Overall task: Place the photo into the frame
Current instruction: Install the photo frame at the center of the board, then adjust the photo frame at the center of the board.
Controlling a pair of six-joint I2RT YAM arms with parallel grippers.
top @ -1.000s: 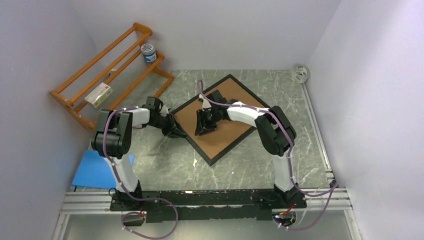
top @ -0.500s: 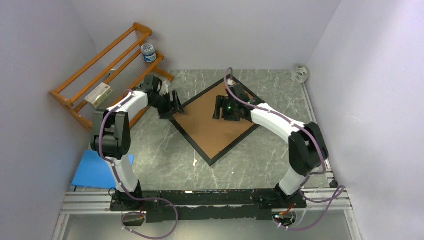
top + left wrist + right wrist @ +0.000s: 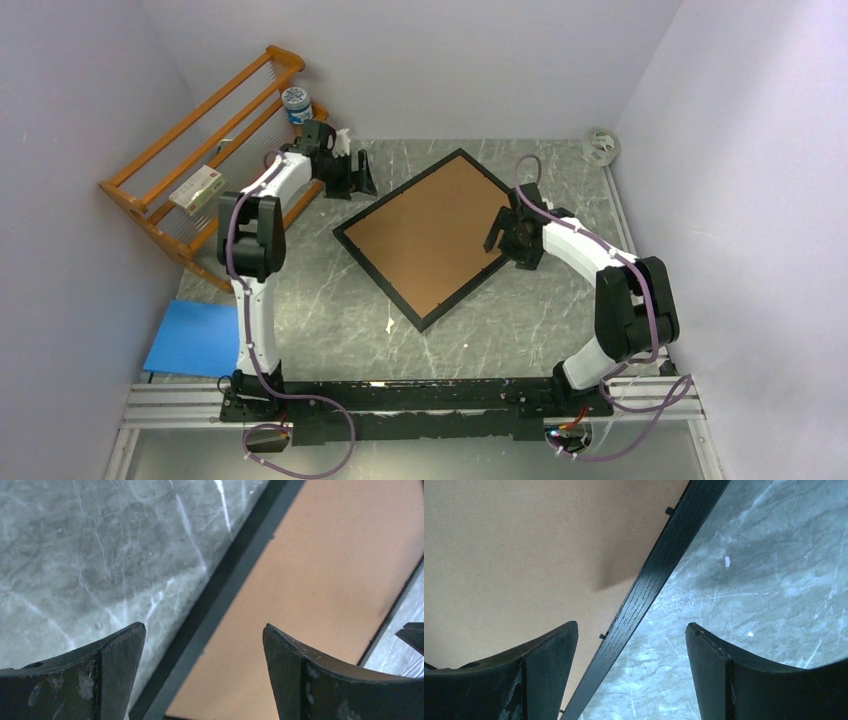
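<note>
The black frame [image 3: 377,281] lies flat as a diamond in the middle of the table, with a brown backing board [image 3: 430,235] filling it. The photo is hidden. My left gripper [image 3: 358,177] hangs open beyond the frame's upper-left side, apart from it. In the left wrist view, the left gripper [image 3: 204,630] is empty, with the frame's rim [image 3: 235,580] and the board [image 3: 325,580] below it. My right gripper [image 3: 498,232] is open over the frame's right edge. The right wrist view shows the right gripper [image 3: 631,627] straddling the rim [image 3: 649,585] without touching it, the board [image 3: 524,545] on the left.
An orange wooden rack [image 3: 200,150] stands at the far left, holding a small tin [image 3: 296,103] and a box [image 3: 197,188]. A blue sheet [image 3: 205,337] lies at the near left. A tape roll [image 3: 600,147] sits at the far right corner. Walls close three sides.
Both grippers have opened and pulled outward off the backing board. The left one went up past the frame; the right one went to the frame's right edge.
</note>
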